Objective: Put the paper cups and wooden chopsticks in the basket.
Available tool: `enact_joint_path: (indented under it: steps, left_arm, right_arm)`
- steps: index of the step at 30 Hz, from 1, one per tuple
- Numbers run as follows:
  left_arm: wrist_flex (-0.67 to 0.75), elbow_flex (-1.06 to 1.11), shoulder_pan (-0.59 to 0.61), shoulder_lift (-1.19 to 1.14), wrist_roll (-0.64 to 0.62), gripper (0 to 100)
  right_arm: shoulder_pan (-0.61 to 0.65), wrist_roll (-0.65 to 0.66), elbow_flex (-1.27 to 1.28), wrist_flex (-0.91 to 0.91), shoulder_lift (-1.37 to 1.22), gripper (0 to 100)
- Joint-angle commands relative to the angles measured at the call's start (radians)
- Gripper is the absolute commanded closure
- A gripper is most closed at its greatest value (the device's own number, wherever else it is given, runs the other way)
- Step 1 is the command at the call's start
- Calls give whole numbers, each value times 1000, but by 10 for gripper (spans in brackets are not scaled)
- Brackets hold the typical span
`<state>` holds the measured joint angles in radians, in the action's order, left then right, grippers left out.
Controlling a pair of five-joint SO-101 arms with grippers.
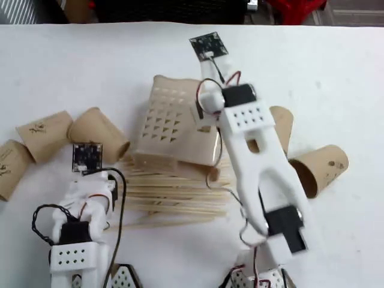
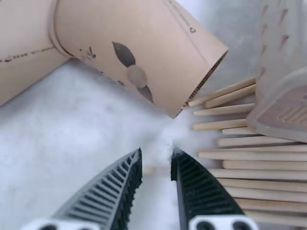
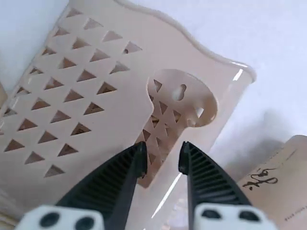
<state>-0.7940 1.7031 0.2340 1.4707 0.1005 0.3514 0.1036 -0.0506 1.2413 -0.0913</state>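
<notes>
The left pincer (image 2: pixel 156 160) is a little spread. Its ribbed dark fingers (image 2: pixel 115 191) slant toward each other with a narrow gap, low over the white surface (image 2: pixel 57 143). The blunt end of one pale stick shows in that gap; whether the fingers touch it cannot be told. Just ahead of the tips a brown paper cup (image 2: pixel 139 52) lies on its side, printed with a dark leaf motif, its open rim turned toward the wooden chopsticks (image 2: pixel 249 158). These lie to one side of the pincer as a loose layer of pale, square-ended sticks, roughly parallel, with their ends near the tips. A second cup (image 2: pixel 19 48) lies against the first, farther from the pincer.

The right pincer (image 3: pixel 162 152) is also slightly spread, its tips on either side of the end wall of the basket (image 3: pixel 96 86); contact cannot be made out. The basket is cream plastic pierced with rows of small triangles, and through a rounded opening in its near wall a keyhole shows in the far wall. In the high view it appears tipped over, resting on the sticks. To the pincer's side, past the basket's rim, lies another brown cup (image 3: pixel 283 187) with dark print.
</notes>
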Motion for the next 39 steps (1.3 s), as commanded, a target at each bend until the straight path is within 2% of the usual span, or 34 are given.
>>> enact_joint_path:
  steps: [1, 7, 15, 25, 33, 35, 37, 39]
  left_arm:
    - [-6, -3, -5, 12, 11, 884]
    - [-6, -3, -5, 12, 11, 884]
    - [-6, -3, -5, 12, 11, 884]
    - [-8, -3, -5, 12, 11, 884]
    - [-8, -3, -5, 12, 11, 884]
    - [-8, -3, -5, 12, 11, 884]
    - [-8, -3, -5, 12, 11, 884]
    - [-8, -3, -5, 12, 11, 884]
  right_arm:
    - [-38, -11, -106, -41, -91, 875]
    - [-104, -6, -172, -38, -163, 875]
    - [-70, -5, -169, -41, -110, 872]
    - [-145, -3, -196, -93, -275, 872]
    - [-171, -3, -310, -45, -372, 875]
    - [-157, -3, -310, -44, -409, 900]
    - [-151, -3, -313, -58, -437, 979]
    - [-156, -11, -313, -94, -447, 972]
